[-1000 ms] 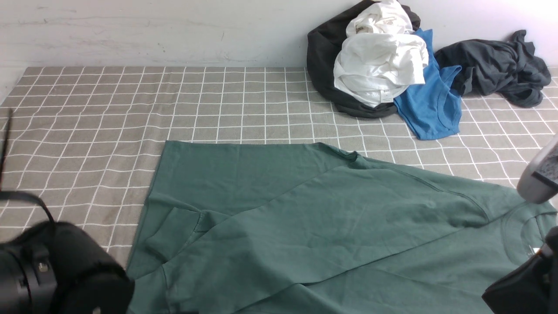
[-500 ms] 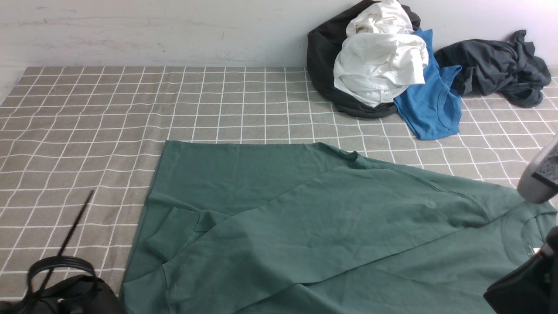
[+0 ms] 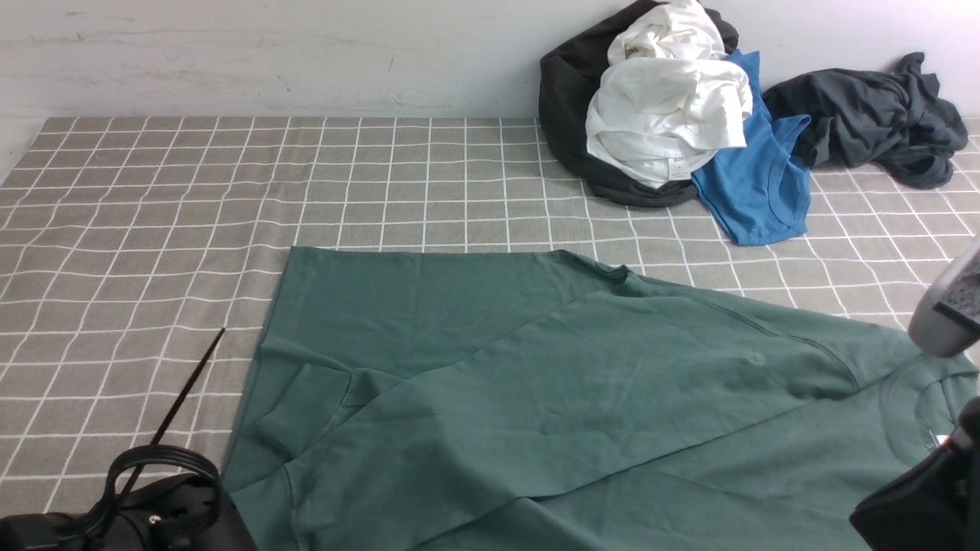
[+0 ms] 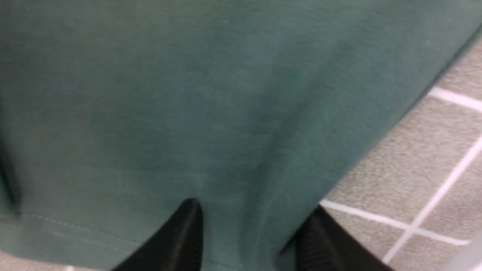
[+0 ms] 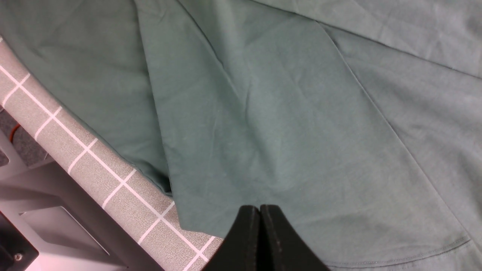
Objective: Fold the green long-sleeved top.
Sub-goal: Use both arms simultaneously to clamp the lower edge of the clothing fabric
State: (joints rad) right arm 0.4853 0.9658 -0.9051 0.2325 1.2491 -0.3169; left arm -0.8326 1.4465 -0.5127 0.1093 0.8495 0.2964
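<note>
The green long-sleeved top [image 3: 536, 383] is spread across the near half of the checked tablecloth [image 3: 230, 191]. One sleeve is laid diagonally over its body and the neck lies toward the right edge, by the right arm [image 3: 919, 505]. Its lie is unchanged from a second ago, apart from a slight shift at the near left corner.

The main change is seen at the left arm [image 3: 153, 520]. A second ago it filled the lower left corner as a large dark mass. Now it is set lower, at the bottom edge of the front view, just beside the top's near left corner. A thin black rod [image 3: 187, 390] rising from it was seen at the far left edge before and is now slanted close to the top's left edge.

In the left wrist view, the left gripper [image 4: 252, 222] is placed over the top [image 4: 188, 94] near a stitched hem, its two black fingers [image 4: 188, 233] apart with a ridge of cloth between them. That cloth is not yet pinched.

The right gripper [image 5: 260, 209] is clenched with nothing between its fingers and is held over the top [image 5: 301, 113] near the table's edge. The right arm is not seen to have moved.

The white garment [image 3: 666, 115], blue shirt [image 3: 758, 184] and charcoal garment [image 3: 873, 115] are heaped at the far right as before.
</note>
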